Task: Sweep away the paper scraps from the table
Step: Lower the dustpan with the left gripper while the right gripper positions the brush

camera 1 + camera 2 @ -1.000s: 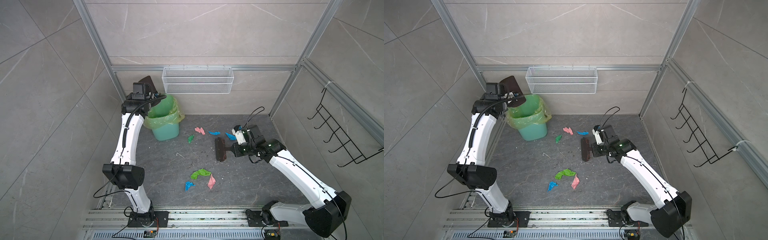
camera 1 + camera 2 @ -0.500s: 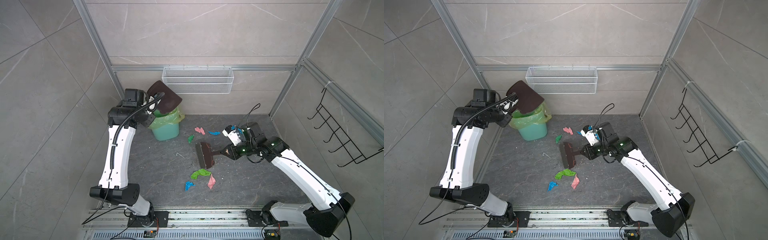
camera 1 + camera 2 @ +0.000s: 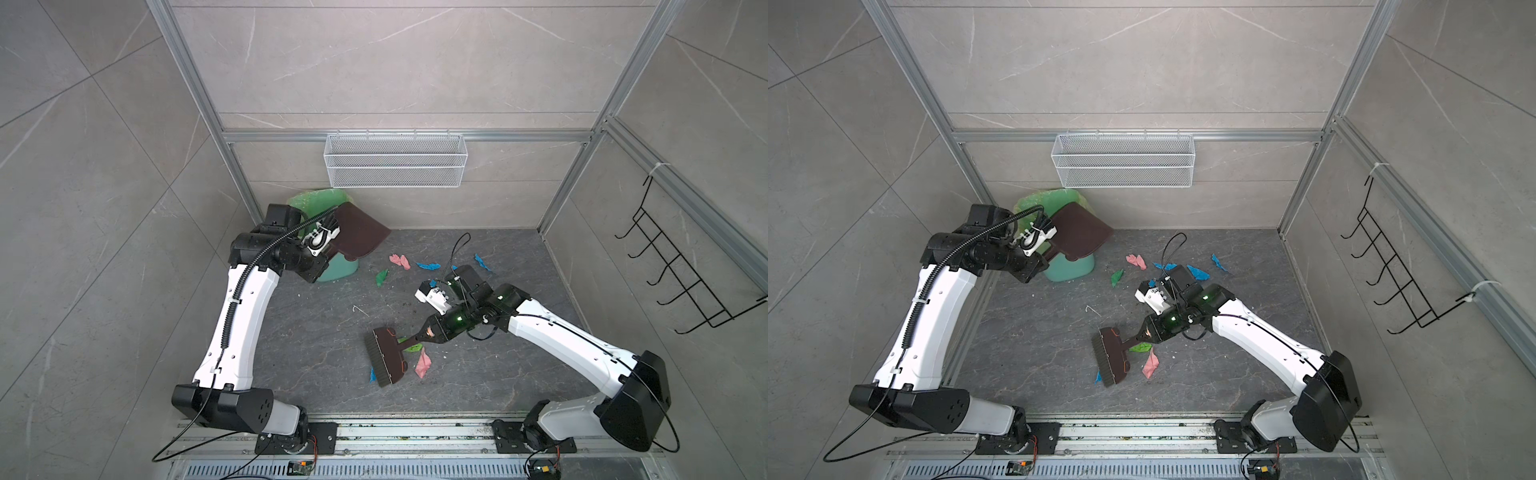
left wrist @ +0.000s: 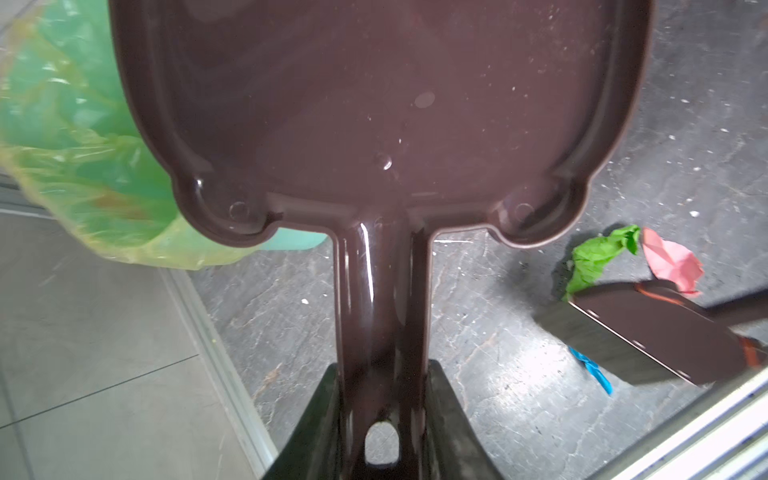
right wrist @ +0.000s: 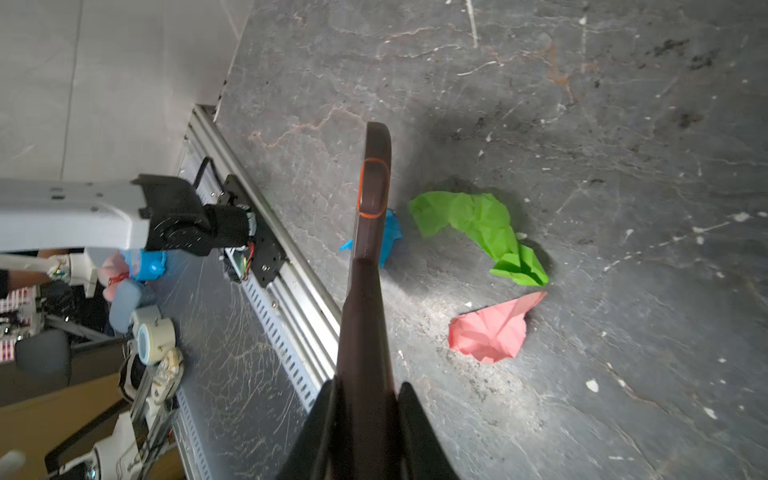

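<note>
My left gripper [image 3: 328, 242] [image 4: 380, 374] is shut on the handle of a brown dustpan [image 3: 358, 235] [image 4: 374, 104], held tilted in the air beside the bin. My right gripper [image 3: 422, 336] [image 5: 365, 386] is shut on the handle of a brown brush [image 3: 384, 358] [image 5: 374, 187], whose head stands low over the table [image 3: 311, 353]. By the brush lie three paper scraps: green [image 5: 478, 224], pink [image 5: 490, 328] and blue [image 5: 388, 237], the blue one partly hidden behind it. Further back lie pink [image 3: 400, 261], green [image 3: 381, 277] and blue [image 3: 429, 266] scraps.
A green bin with a green liner [image 3: 309, 203] [image 4: 83, 145] stands in the back left corner. A white wire basket [image 3: 395, 160] hangs on the back wall and black hooks [image 3: 673, 270] on the right wall. An aluminium rail [image 5: 291, 282] runs along the table's front edge.
The left arm has swung the dustpan from above the bin's far side to its right and lower. The right arm has carried the brush forward and left to the near scraps.
</note>
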Motion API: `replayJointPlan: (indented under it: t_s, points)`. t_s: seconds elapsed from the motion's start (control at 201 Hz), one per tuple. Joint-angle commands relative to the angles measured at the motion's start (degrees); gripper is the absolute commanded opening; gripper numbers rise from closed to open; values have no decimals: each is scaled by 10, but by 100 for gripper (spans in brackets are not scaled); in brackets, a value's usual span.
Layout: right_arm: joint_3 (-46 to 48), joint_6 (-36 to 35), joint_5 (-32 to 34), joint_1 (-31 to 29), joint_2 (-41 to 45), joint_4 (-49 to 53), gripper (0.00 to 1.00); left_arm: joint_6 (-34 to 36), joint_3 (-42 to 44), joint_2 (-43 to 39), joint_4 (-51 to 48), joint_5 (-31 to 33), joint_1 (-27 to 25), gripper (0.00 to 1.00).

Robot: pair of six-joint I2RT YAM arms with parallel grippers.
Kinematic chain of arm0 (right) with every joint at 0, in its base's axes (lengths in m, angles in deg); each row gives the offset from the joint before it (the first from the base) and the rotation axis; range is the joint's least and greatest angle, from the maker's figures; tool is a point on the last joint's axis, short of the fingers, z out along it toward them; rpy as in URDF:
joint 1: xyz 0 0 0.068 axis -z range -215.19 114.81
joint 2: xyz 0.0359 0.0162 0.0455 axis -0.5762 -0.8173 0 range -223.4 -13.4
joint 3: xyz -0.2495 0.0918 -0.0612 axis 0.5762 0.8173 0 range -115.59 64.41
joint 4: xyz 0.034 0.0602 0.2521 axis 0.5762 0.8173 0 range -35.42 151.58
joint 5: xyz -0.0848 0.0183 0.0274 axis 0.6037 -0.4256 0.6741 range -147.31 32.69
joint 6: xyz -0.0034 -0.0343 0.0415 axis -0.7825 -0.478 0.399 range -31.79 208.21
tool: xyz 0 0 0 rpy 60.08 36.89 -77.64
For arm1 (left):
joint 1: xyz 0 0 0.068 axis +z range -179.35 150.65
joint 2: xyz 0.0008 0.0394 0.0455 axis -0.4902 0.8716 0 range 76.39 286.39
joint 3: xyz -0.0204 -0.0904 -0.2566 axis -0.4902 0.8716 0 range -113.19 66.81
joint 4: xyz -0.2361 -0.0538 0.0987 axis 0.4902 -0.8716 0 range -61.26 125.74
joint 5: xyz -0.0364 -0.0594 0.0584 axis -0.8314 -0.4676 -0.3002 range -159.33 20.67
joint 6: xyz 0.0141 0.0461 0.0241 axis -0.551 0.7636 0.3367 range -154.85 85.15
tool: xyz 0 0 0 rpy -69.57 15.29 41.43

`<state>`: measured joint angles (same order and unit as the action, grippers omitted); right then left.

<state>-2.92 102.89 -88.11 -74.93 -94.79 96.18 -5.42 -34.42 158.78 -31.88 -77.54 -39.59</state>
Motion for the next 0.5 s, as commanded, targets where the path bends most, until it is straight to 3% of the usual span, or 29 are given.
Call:
replayJointPlan:
  t_s: [0.0,0.189,0.493]
  points:
    - [3,38,64,2,-20,-58,0,-13,13,-26,17,-33,-14,0]
    - [-8,48,163,40,-42,-22,0,-15,44,-44,16,-44,-24,0]
    - [-8,24,193,115,-3,25,0,-30,94,-56,15,-43,-58,0]
